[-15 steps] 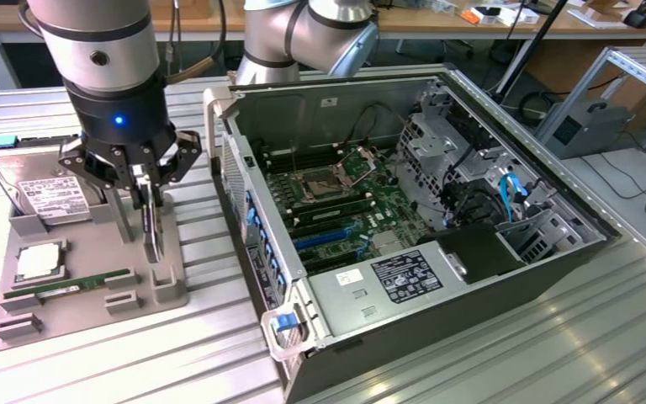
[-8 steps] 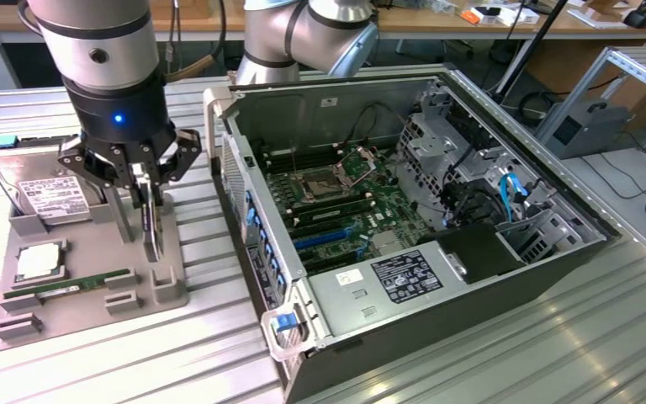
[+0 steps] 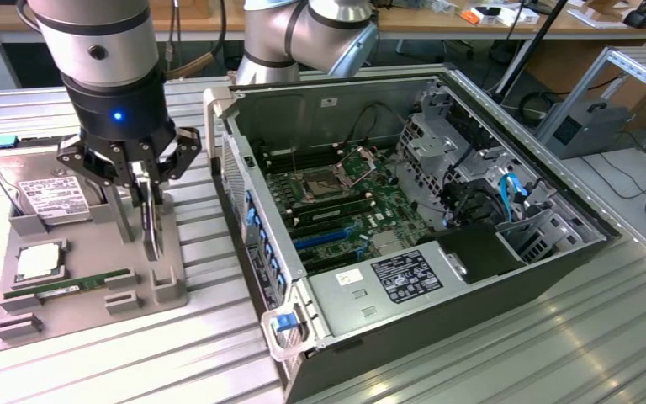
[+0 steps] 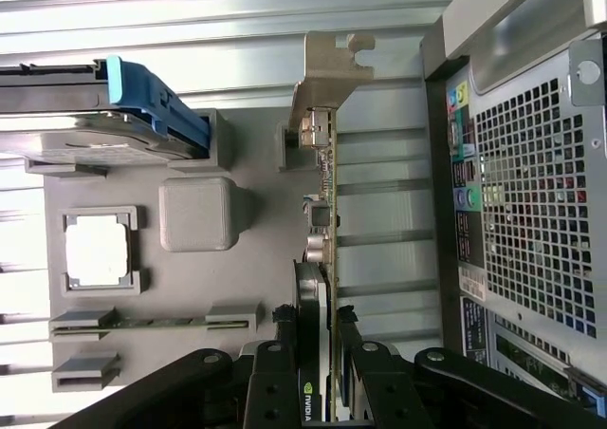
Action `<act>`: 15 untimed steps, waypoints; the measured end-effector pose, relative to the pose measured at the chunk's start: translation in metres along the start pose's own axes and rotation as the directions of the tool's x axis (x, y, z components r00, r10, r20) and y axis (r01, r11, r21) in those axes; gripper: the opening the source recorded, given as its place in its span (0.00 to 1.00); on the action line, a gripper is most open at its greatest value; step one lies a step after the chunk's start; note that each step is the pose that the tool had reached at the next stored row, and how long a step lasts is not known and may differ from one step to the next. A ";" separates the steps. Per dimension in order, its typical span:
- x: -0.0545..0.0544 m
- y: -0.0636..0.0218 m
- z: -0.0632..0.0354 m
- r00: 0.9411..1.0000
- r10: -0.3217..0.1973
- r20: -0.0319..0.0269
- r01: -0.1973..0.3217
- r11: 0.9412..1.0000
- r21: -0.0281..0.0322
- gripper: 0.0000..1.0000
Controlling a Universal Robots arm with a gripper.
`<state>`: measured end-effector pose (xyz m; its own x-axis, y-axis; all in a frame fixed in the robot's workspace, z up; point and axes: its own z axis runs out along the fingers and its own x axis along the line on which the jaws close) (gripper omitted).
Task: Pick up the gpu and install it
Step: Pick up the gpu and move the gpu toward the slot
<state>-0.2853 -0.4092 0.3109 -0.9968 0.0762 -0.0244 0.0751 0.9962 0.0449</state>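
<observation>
gpu (image 3: 151, 229) hangs on edge from the gripper above the grey tray (image 3: 87, 313) on the desk (image 3: 503, 362), beside the open computer case (image 3: 548, 252), with the fingers (image 4: 285, 363) clamped on its upper edge; gripped and lifted, but seemingly not yet installed.

The gripper (image 3: 147, 206) covers the gpu's (image 3: 154, 237) upper part; in the wrist view its fingers (image 4: 275, 391) hide the gpu's near end; the arm (image 3: 98, 59) runs off the exterior view's top edge and masks part of the drive (image 3: 45, 192); the drive's label (image 3: 54, 200) is too small to read.
</observation>
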 end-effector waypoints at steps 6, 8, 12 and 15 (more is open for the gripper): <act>0.000 0.0001 -0.0016 1.000 0.000 0.000 0.000 1.000 0.000 0.27; 0.000 0.0001 -0.0024 1.000 0.000 0.000 0.000 1.000 0.000 0.27; 0.000 0.0002 -0.0035 1.000 0.000 0.000 0.000 1.000 0.000 0.27; 0.000 0.0002 -0.0048 1.000 0.000 0.000 0.000 1.000 0.000 0.27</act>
<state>-0.2853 -0.4092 0.3157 -0.9968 0.0762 -0.0244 0.0751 0.9962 0.0449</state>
